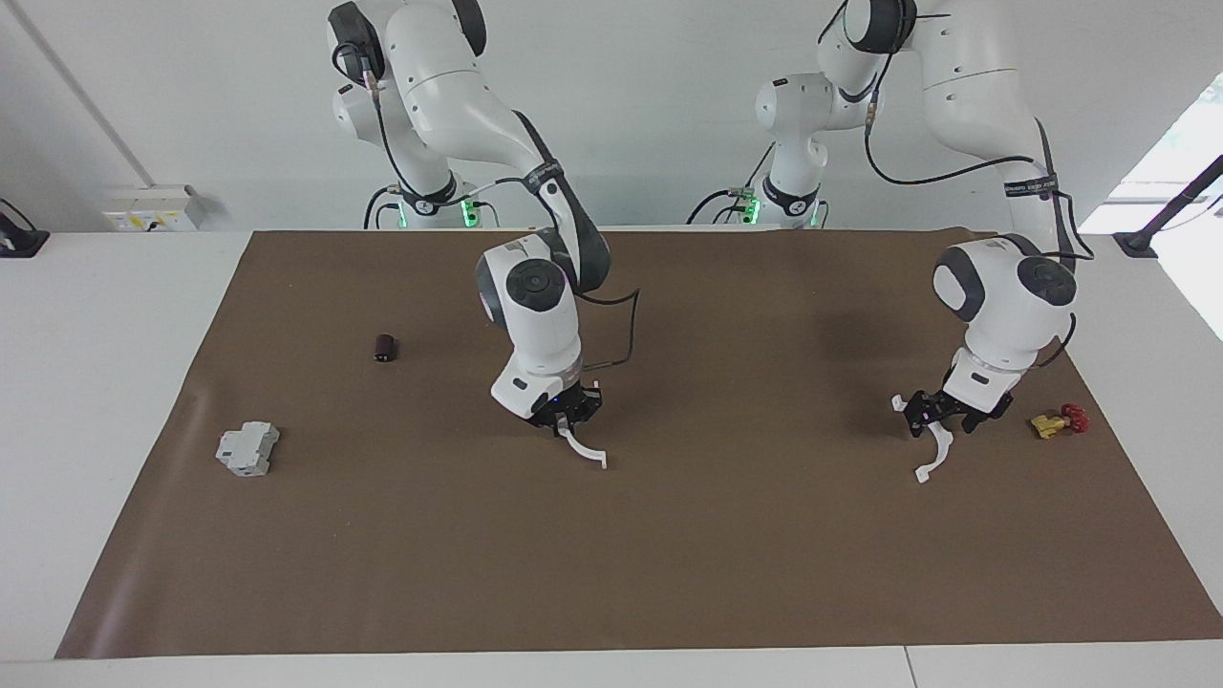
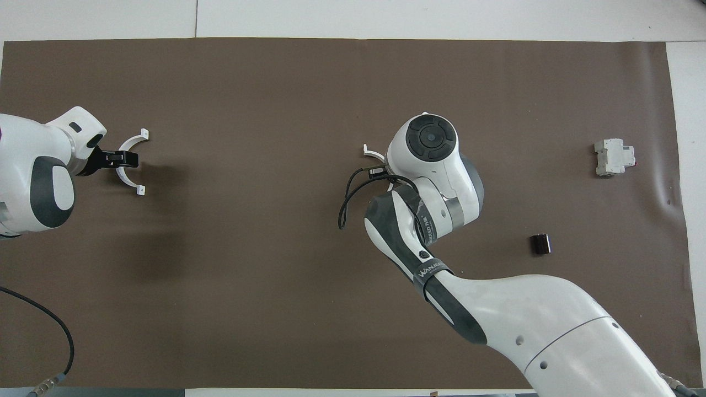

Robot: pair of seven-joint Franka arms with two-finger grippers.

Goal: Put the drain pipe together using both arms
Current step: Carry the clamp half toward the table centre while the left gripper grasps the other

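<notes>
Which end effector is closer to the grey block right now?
The right end effector, holding one white arc over mid-mat, is the nearer to the grey block. The left end effector is closing on the other arc over the left arm's end, beside the yellow-and-red part.

- Mat (image 1: 669,554): brown, matt, cloth-like or paper-like sheet, slightly rippled near one end.
- Table (image 1: 86,401): smooth white surface, faint sheen.
- Arcs (image 1: 585,449) (image 1: 936,454): thin white plastic, smooth.
- Arms (image 1: 535,306) (image 1: 1003,296): glossy white plastic shells with dark grey bands.
- Grippers (image 1: 566,420) (image 1: 941,413): black, matt.
- Block (image 1: 246,449): pale grey plastic, matt.
- Cylinder (image 1: 385,347): small, dark, slightly shiny.
</notes>
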